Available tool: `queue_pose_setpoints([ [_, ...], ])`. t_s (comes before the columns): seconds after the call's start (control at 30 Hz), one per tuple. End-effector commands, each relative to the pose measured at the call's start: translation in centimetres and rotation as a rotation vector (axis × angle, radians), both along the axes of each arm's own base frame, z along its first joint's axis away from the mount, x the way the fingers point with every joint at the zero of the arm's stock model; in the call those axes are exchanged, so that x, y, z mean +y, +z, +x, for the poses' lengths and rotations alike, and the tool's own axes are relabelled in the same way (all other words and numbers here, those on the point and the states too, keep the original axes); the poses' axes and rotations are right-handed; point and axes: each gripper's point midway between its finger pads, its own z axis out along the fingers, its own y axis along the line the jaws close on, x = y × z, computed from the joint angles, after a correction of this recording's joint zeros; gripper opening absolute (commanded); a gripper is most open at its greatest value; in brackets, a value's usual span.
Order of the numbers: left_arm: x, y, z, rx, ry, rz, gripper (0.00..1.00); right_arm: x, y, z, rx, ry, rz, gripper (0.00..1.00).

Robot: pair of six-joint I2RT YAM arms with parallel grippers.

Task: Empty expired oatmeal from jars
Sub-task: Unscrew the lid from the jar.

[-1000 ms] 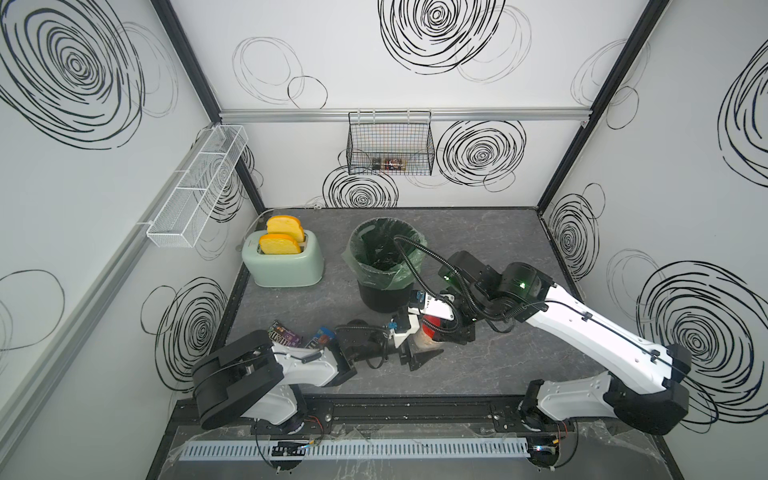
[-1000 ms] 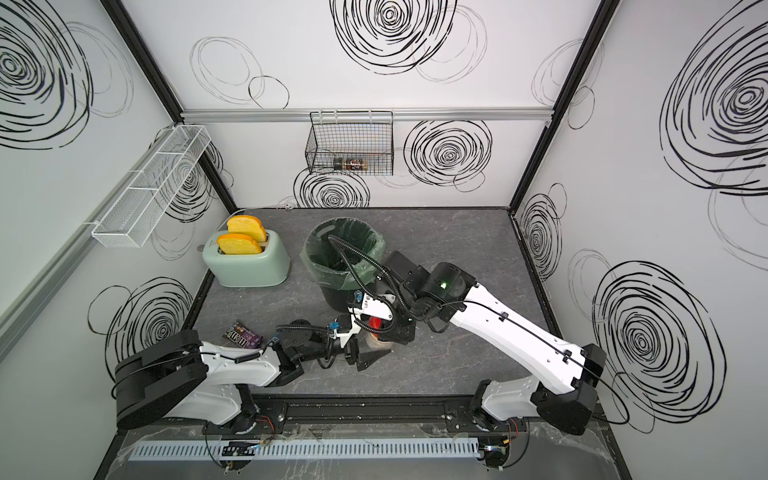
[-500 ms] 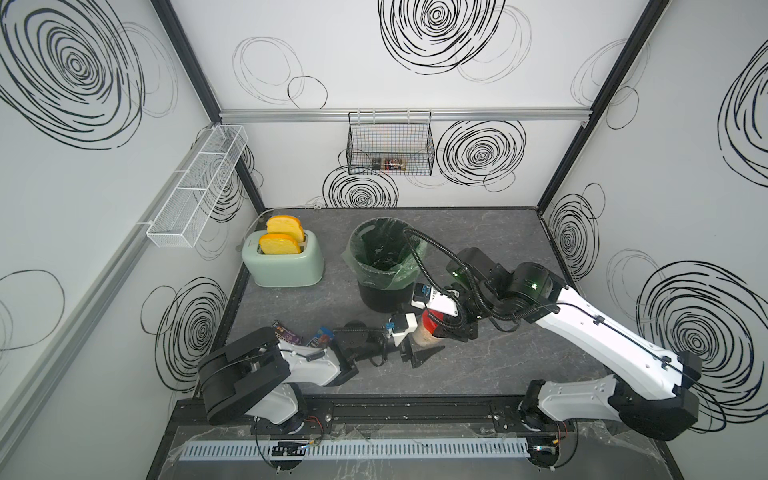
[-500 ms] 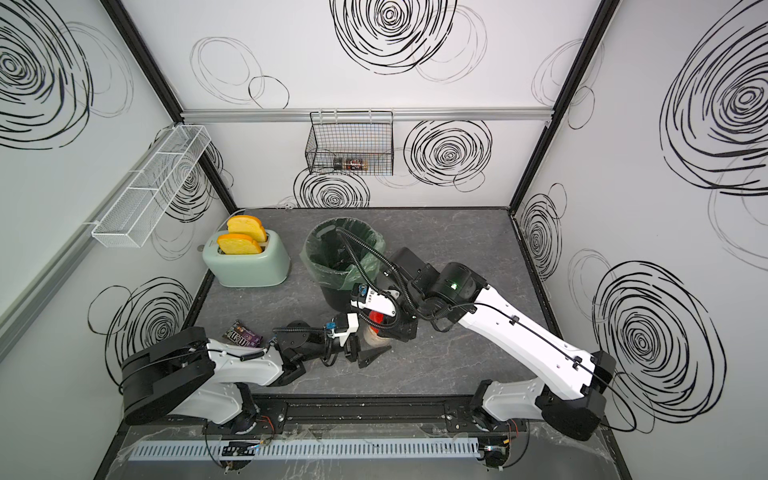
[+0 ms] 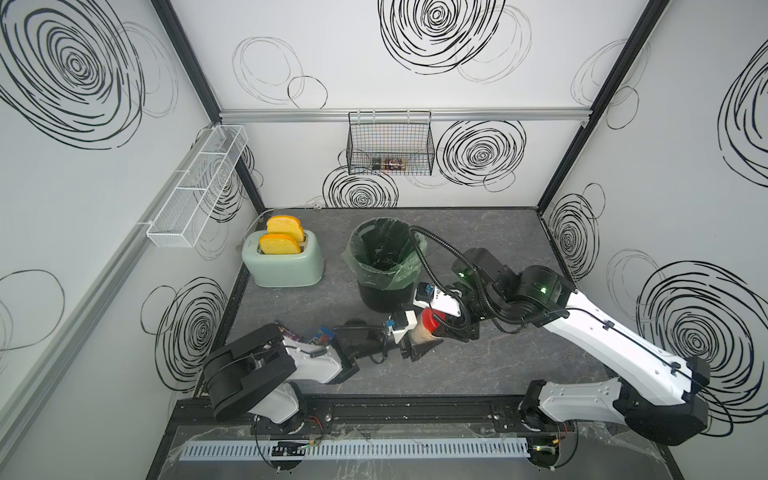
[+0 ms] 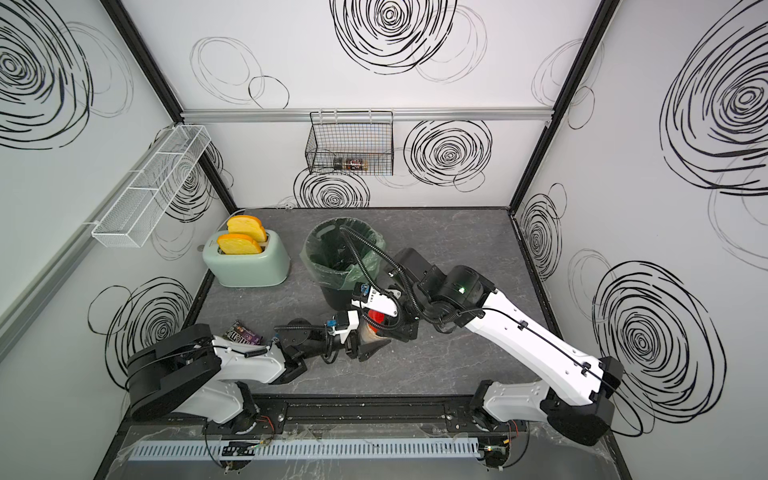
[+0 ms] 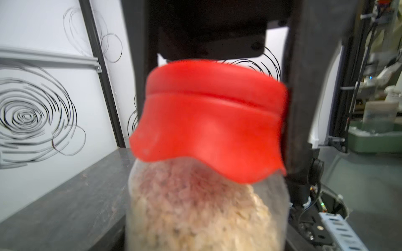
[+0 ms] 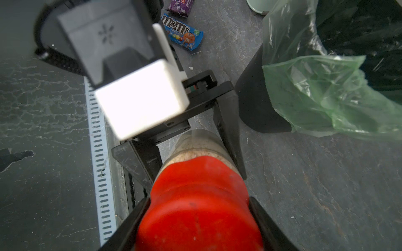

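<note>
A small clear jar (image 5: 420, 333) (image 6: 365, 332) full of pale oatmeal (image 7: 195, 213) is held tilted above the grey table, just in front of the bin. Its red lid (image 7: 206, 121) (image 8: 200, 206) is on. My right gripper (image 5: 439, 326) (image 6: 380, 322) (image 8: 195, 228) is shut on the lid from above, one finger on each side. My left gripper (image 5: 419, 340) (image 6: 368, 340) (image 8: 189, 150) reaches in low from the left. Its two black fingers (image 8: 228, 130) press against the jar's clear body below the lid.
A black bin (image 5: 361, 232) (image 6: 316, 232) (image 8: 256, 97) with a green liner stands just behind the jar. A mint toaster (image 5: 282, 266) sits at the back left. Candy packets (image 5: 322, 334) (image 8: 182, 34) lie by the left arm. A wire basket (image 5: 390, 145) hangs on the back wall.
My left gripper's fingers have closed in from wide open onto the jar's body. The right arm rose slightly, still holding the lid.
</note>
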Motion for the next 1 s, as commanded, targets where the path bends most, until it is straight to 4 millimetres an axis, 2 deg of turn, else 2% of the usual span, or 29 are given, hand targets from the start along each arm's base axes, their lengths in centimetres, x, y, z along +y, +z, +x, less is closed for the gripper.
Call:
queue_pose_setpoints([
  [0.0, -0.2, 1.1, -1.1, -0.025, -0.052, -0.035, 0.7, 1.3, 2.6, 1.0, -0.102, 0.012, 0.111, 0.0],
  [0.1, -0.3, 1.0, -1.1, -0.032, -0.052, -0.023, 0.59, 1.2, 2.3, 0.9, -0.101, 0.012, 0.109, 0.0],
  [0.2, 0.0, 1.2, -1.1, -0.04, -0.043, -0.035, 0.54, 1.3, 2.3, 0.9, -0.107, 0.015, 0.103, 0.0],
  [0.27, 0.2, 1.3, -1.1, -0.044, -0.032, -0.046, 0.51, 1.1, 2.2, 1.1, -0.12, 0.005, 0.093, 0.15],
  [0.4, 0.8, 1.8, -1.0, -0.058, -0.002, -0.076, 0.5, 0.8, 2.2, 1.2, -0.12, -0.012, 0.074, 0.53],
  [0.47, 0.9, 1.9, -0.9, -0.058, 0.007, -0.087, 0.49, 0.7, 2.4, 1.5, -0.127, -0.034, 0.07, 0.65],
  [0.57, 1.2, 2.2, -0.8, -0.065, 0.024, -0.106, 0.48, 0.5, 2.7, 1.9, -0.138, -0.058, 0.063, 0.73],
  [0.73, 1.5, 2.2, -0.4, -0.065, 0.056, -0.118, 0.48, 0.8, 3.5, 2.0, -0.109, -0.073, 0.056, 0.8],
  [0.8, 1.5, 2.0, -0.2, -0.065, 0.073, -0.122, 0.48, 1.1, 4.2, 2.3, -0.106, -0.096, 0.074, 0.88],
  [0.97, 1.8, 2.2, -0.1, -0.084, 0.114, -0.137, 0.48, 1.3, 3.2, 2.3, -0.056, -0.13, 0.023, 0.96],
])
